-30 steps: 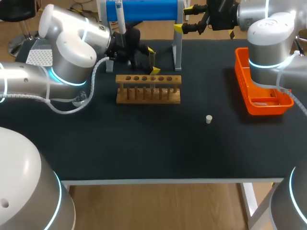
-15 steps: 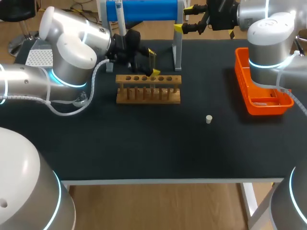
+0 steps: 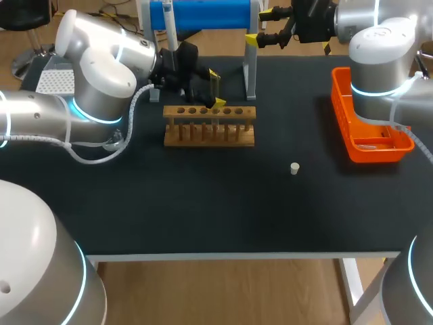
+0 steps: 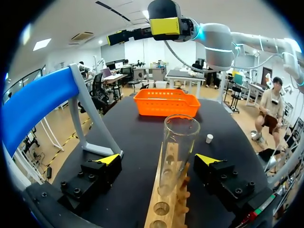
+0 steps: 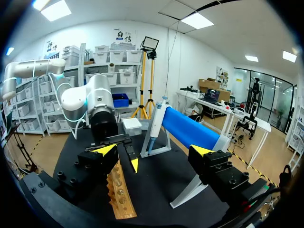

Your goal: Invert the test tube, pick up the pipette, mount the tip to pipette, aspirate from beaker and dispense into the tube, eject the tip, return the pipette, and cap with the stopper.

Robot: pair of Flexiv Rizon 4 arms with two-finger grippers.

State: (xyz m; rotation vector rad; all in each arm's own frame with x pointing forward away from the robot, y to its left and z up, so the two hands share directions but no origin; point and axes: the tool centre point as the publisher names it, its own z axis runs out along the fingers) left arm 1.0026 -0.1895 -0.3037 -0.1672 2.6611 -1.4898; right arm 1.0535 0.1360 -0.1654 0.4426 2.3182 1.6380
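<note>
- The pipette [image 3: 170,30] hangs on the blue stand [image 3: 203,13] at the table's far edge.
- My left gripper [image 4: 158,160] is just in front of that stand, above the wooden rack [image 3: 210,135]. Its fingers are spread, and I see a gap between each yellow tip and the glass.
- The test tube [image 4: 179,142] stands upright between those fingers, mouth up, with its base in a rack hole.
- My right gripper [image 5: 154,152] hangs high near the stand's right leg, fingers wide apart and holding nothing.
- The white stopper [image 3: 294,168] sits alone on the black table [image 3: 203,203], right of the rack and nearer me.
- The orange basket [image 3: 348,145] lies near the right edge, under my right arm.
</note>
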